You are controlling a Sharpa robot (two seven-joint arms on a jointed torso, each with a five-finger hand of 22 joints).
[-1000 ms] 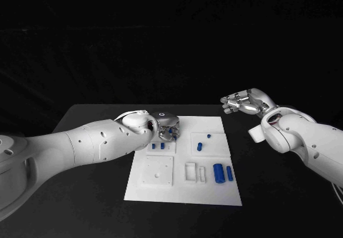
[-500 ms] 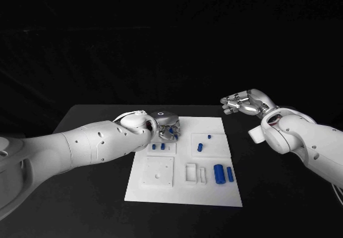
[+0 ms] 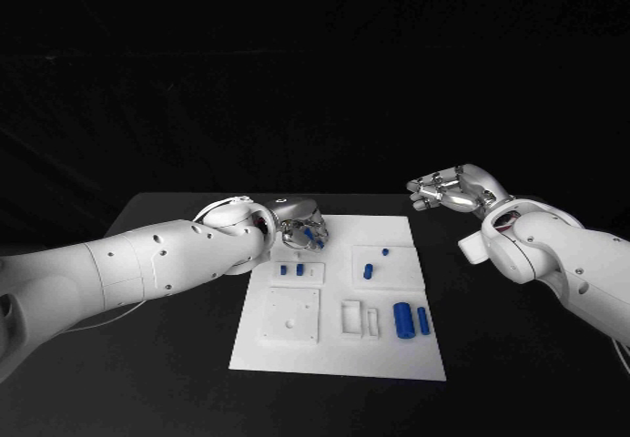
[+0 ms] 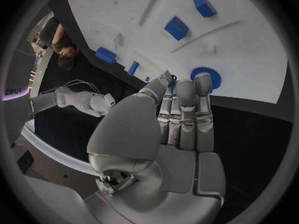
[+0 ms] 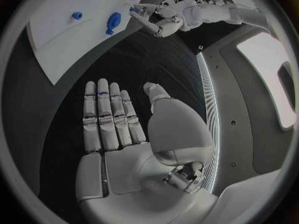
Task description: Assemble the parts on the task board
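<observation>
While your left hand (image 3: 299,228) pinches what looks like one blue part (image 3: 309,233) over the task board's (image 3: 339,350) far-left corner, at least seven parts lie on it. Your right hand (image 3: 446,189), fingers straight and together, hovers empty beyond the board's far-right corner over the black table (image 3: 157,382).

White task board (image 3: 339,339) lies flat, blue parts (image 3: 401,320) scattered on it.

Head cam sits high, looks down and forward at the desk (image 3: 171,364) with the task board (image 3: 339,300) centred. Left wrist cam sits behind my left hand (image 4: 168,134), close over the board's edge. Right wrist cam sits behind my right hand (image 5: 124,144), off the board. All three views share the board; right wrist and head cams both catch my left hand.
</observation>
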